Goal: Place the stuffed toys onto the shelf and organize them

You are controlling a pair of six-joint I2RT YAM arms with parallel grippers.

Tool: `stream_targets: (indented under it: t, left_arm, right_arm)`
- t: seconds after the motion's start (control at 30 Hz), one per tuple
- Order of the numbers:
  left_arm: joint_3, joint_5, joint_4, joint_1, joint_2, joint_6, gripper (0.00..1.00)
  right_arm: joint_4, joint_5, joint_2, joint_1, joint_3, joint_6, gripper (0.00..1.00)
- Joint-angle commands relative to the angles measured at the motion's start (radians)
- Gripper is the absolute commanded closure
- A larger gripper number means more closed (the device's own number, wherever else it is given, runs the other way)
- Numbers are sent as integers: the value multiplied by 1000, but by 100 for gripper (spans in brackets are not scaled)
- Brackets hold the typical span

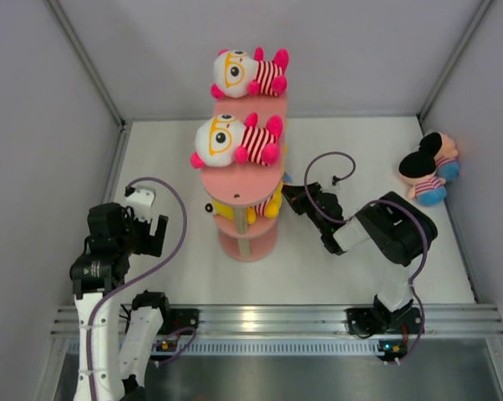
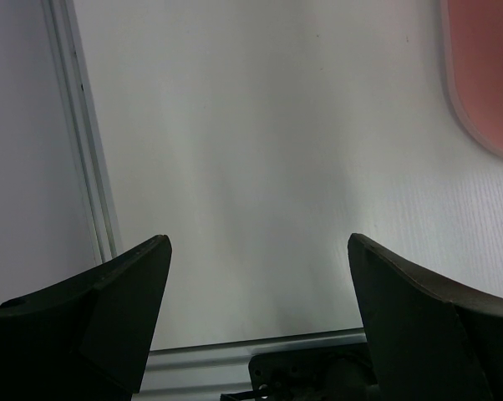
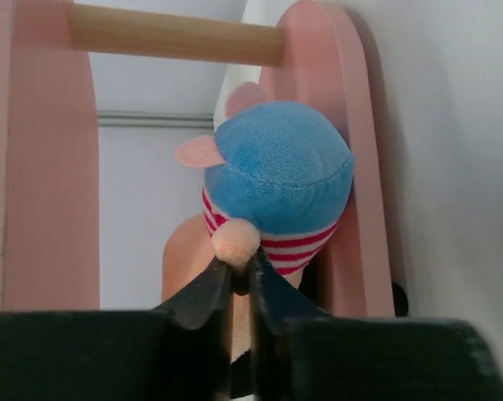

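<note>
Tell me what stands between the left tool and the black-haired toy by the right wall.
The shelf stands squarely between them; past it come the right arm and right tool, shut on a blue-bottomed toy's hand. The open left tool has no straight path to the black-haired toy.

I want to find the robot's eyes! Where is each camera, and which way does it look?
Top external: above and behind the arms, looking down on the white table, the salmon-pink three-tier shelf, the left arm and right arm.
Left wrist: on the left arm, looking down at bare table; the open left fingers frame the view.
Right wrist: on the right arm, looking between shelf tiers at a blue, red-striped plush toy; the shut right fingers pinch its peach nub.
Shared: all three show the pink shelf.
</note>
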Motion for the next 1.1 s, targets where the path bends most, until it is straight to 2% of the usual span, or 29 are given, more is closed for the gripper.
stream_targets:
  t: [0.0,0.03,0.13,0.23,0.27,0.33,0.4,0.47,0.5,0.57,0.63,0.73,0.8,0.9,1.07]
  left_arm:
    - [23,3,46,-2,-10,9,7]
    - [22,3,46,-2,-10,7,7]
    - [20,4,46,-2,-10,9,7]
    - [20,6,45,-4,-10,9,7]
    - [20,6,46,-2,-10,10,7]
    - [19,9,46,-2,-10,10,7]
    - [20,8,45,-2,-10,10,7]
    - [20,9,46,-4,-10,10,7]
    - [20,11,46,-5,-10,10,7]
    - [22,11,46,-5,-10,10,7]
    - [22,9,46,-5,-9,10,7]
    - [20,11,46,-4,-4,10,7]
    - [20,11,46,-1,-3,12,7]
    - [22,9,46,1,-3,12,7]
    - [17,15,46,3,0,13,7]
  right_arm:
    - [27,13,-16,35,44,24,91]
    - [-7,10,-44,35,29,2,75]
    - [-84,4,-107,33,-17,-67,50]
    - [-196,-48,-235,27,-31,-158,36]
    - [-298,-62,-259,12,-28,-178,33]
    - [-375,-126,-294,-8,-15,-262,28]
    - [-463,-217,-306,-68,11,-331,26]
    - [-533,-393,-264,-166,103,-475,25]
    - [-664,-441,-242,-194,151,-533,26]
    - [-774,-524,-182,-253,299,-728,26]
    - [-901,-585,-135,-270,433,-896,24]
    - [-1015,-677,-69,-277,592,-1035,17]
    - [-1073,-743,-23,-278,709,-1075,16]
    - [-1175,-757,66,-278,798,-1082,16]
    - [-1083,-819,91,-269,719,-1029,17]
